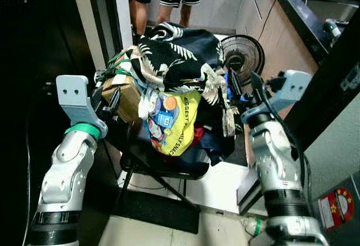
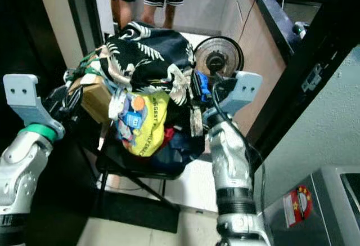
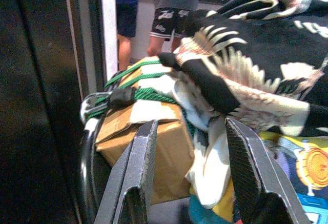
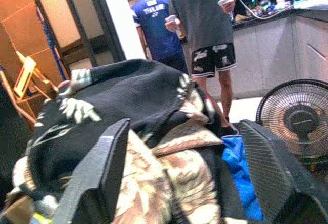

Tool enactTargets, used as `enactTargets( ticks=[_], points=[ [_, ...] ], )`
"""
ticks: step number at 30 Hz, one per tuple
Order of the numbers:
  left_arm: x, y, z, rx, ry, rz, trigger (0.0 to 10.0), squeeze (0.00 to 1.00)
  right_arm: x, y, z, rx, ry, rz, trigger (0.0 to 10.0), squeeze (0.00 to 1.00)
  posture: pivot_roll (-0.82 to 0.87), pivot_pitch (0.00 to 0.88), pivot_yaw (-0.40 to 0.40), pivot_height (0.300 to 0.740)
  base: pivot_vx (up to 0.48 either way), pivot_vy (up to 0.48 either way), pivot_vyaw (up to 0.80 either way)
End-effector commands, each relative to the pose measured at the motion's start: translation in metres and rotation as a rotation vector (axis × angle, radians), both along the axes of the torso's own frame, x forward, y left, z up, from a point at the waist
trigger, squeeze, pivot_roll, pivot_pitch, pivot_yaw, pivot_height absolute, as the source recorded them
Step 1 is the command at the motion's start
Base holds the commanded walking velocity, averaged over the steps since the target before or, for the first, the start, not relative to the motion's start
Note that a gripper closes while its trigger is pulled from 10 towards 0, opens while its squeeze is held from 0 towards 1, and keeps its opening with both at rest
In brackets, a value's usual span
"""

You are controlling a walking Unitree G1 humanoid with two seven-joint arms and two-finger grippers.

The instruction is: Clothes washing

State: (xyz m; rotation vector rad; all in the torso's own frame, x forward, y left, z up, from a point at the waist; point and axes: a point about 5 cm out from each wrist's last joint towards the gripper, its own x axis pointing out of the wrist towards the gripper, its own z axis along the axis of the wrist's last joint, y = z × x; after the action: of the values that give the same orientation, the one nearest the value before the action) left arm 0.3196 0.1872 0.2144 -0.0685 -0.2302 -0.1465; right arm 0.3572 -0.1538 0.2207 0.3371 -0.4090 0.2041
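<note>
I see a black folding chair (image 1: 169,170) that carries everything here. Its thin crossed legs stand on a pale tiled floor (image 1: 219,187), and a dark mat (image 1: 160,209) lies under the front legs. The seat is almost fully covered. A heap of clothes (image 1: 180,97) sits on it and hangs over the front edge. On top of the heap lies a black shirt with a pale bird print (image 1: 169,54), and a yellow printed garment (image 1: 180,125) hangs at the front. At the left edge of the chair I see a brown cardboard box (image 1: 126,94) with green straps (image 3: 146,95), touching the clothes.
</note>
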Motion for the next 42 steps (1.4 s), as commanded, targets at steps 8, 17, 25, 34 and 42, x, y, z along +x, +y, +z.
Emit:
enactTargets(
  ticks=[8, 17, 25, 34, 42],
  points=[
    [-0.007, 0.001, -0.007, 0.035, 0.046, -0.015, 10.0, 0.00, 0.043, 0.008, 0.016, -0.029, 0.133, 0.071, 10.0, 1.00, 0.08, 0.049, 0.050, 0.740, 0.000, 0.000, 0.00],
    [-0.014, 0.001, -0.012, 0.061, 0.083, -0.039, 10.0, 0.00, 0.045, 0.079, 0.036, -0.075, 0.074, 0.363, 10.0, 1.00, 0.10, 0.095, 0.062, 0.740, 0.000, 0.000, 0.00],
    [-0.015, 0.002, -0.010, 0.060, 0.084, -0.040, 10.0, 0.00, 0.037, 0.113, 0.019, -0.125, 0.109, 0.467, 10.0, 0.00, 0.09, 0.097, 0.060, 0.740, 0.000, 0.000, 0.00],
    [-0.016, -0.001, -0.011, 0.061, 0.091, -0.054, 10.0, 0.00, 0.042, 0.115, 0.027, -0.117, 0.093, 0.418, 10.0, 0.00, 0.09, 0.108, 0.061, 0.740, 0.000, 0.000, 0.00],
    [-0.022, 0.003, -0.012, 0.065, 0.106, -0.058, 10.0, 0.00, 0.055, 0.065, 0.056, 0.001, -0.004, 0.178, 10.0, 0.00, 0.10, 0.135, 0.069, 0.740, 0.000, 0.000, 0.00]
  ],
)
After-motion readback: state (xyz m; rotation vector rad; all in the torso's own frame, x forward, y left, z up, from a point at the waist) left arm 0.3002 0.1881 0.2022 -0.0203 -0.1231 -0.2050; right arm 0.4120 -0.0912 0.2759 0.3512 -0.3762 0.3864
